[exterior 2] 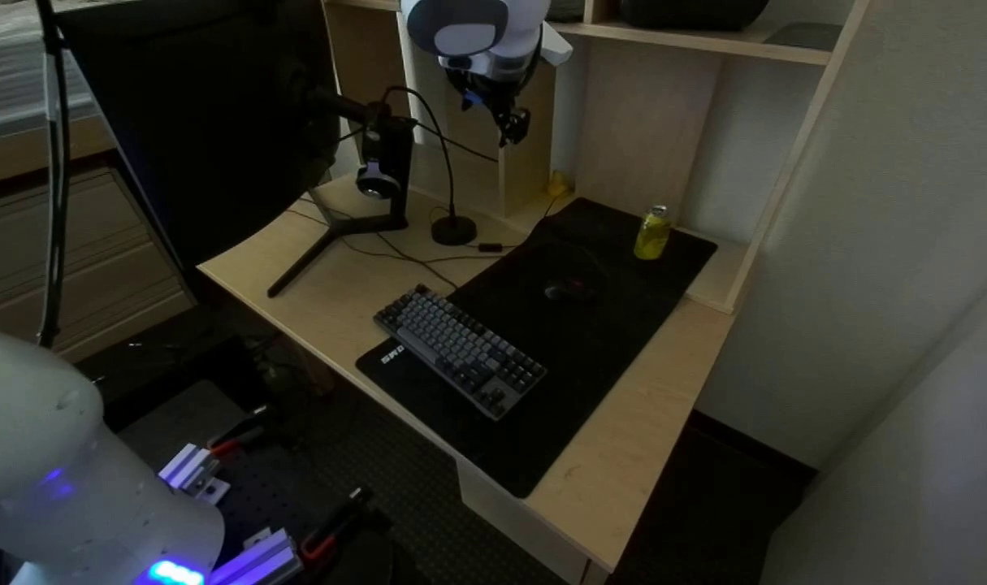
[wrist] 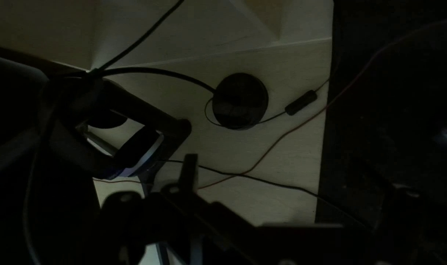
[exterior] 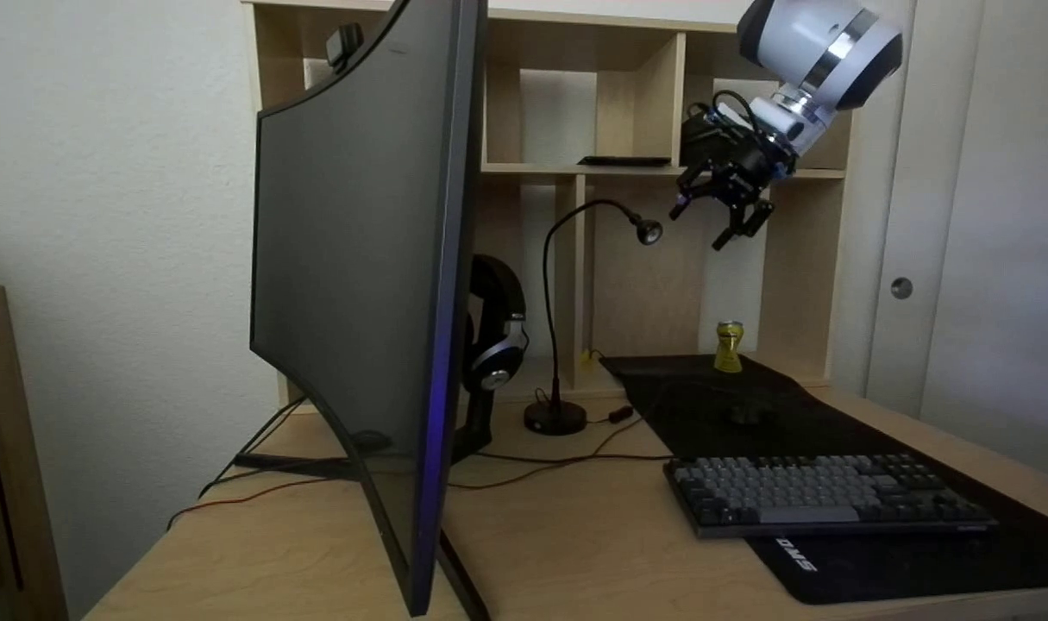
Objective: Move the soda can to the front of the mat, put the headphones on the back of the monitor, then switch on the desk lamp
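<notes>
The yellow-green soda can (exterior: 729, 347) (exterior 2: 652, 234) stands upright on the far end of the black mat (exterior 2: 615, 341). Behind the curved monitor (exterior: 360, 233), the black headphones (exterior: 498, 358) (exterior 2: 377, 180) hang at its stand; a cup of the headphones (wrist: 140, 147) appears in the wrist view. The desk lamp (exterior: 548, 302) rises beside them, its round base (wrist: 240, 101) on the desk; no glow shows at its head (exterior: 649, 231). High above the desk, close to the lamp head, my gripper (exterior: 698, 228) points downward with its fingers apart and nothing between them.
A keyboard (exterior: 808, 492) lies on the mat's near end, with a dark mouse (exterior 2: 566, 290) farther along. The lamp cord carries an inline switch (wrist: 300, 102). Loose cables (exterior: 541, 466) cross the desk toward the monitor. A wooden shelf unit (exterior: 584, 169) rises at the back.
</notes>
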Robot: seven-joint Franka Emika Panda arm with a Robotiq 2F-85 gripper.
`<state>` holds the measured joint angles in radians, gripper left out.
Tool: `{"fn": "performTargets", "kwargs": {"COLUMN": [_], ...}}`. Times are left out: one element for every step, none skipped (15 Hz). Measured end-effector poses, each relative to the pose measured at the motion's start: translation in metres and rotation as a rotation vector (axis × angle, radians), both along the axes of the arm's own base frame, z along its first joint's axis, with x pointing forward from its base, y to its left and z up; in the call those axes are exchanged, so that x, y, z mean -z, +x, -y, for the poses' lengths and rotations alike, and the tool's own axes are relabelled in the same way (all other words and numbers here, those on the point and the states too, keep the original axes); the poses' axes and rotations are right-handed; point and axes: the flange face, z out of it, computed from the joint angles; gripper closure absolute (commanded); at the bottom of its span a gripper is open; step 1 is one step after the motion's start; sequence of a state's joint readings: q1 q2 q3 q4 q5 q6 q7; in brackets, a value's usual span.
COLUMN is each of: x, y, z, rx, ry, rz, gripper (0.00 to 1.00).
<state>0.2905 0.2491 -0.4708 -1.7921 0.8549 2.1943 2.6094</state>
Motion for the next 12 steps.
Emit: {"fn": "performTargets", "kwargs": {"x": [0.019,0.039,0.059,0.077,0.092,0.104,0.11,0.112,0.111,0.111,0.116,0.125], "y": [0.001,0.004,0.008,0.012,0.015,0.017,0.019,0.021,0.022,0.021,0.016,0.008], "z": [0.011,0.02,0.024,0.023,0.019,0.014,0.008,0.005,0.003,0.004,0.009,0.018], "rx": [0.032,0.064,0.092,0.108,0.115,0.118,0.118,0.116,0.112,0.112,0.119,0.133], "ry": [0.021,0.056,0.096,0.144,0.191,0.212,0.211,0.207,0.206,0.199,0.209,0.238], "rz": [-0.034,-0.067,-0.099,-0.135,-0.166,-0.188,-0.196,-0.198,-0.196,-0.202,-0.226,-0.259], "gripper": [0.0,0.0,0.0,0.0,0.0,0.0,0.0,0.0,0.0,0.0,0.0,0.0]}}
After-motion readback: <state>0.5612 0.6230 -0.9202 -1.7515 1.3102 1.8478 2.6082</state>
